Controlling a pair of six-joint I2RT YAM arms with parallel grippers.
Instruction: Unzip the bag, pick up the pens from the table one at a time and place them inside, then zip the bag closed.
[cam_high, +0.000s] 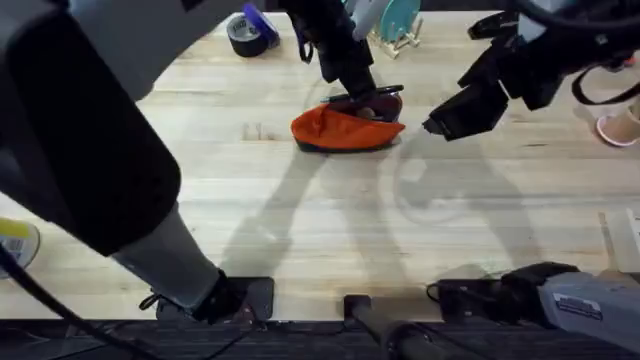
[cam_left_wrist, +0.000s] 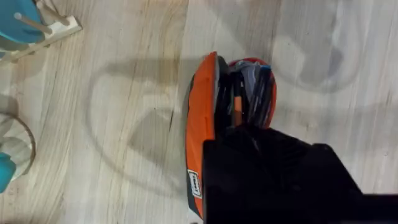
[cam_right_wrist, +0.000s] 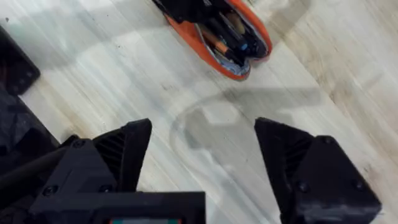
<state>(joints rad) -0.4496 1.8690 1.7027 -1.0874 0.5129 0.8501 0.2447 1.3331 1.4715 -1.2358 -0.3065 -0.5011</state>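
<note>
1. Overhead: shows the bag (cam_high: 345, 127) lying far on the table (cam_high: 300, 230), a little right of centre, mouth gaping. Shows the left gripper (cam_high: 368, 97) reaching across from the left and sitting at the far rim of the opening, its fingers pinched on a pen. Shows the right gripper (cam_high: 447, 122) hovering just right of the bag, not touching it.

2. Left wrist: looks down into the open bag (cam_left_wrist: 200, 124), with the pens (cam_left_wrist: 258, 93) already lying inside, dark barrels side by side.

3. Right wrist: shows the right gripper (cam_right_wrist: 202, 149) spread wide, holding nothing, above bare wood, with the bag (cam_right_wrist: 239, 46) beyond it.

4. Judged step: filling is still under way, zipping remains. Next move calls for lowering the held pen into the bag and letting it go.
</note>
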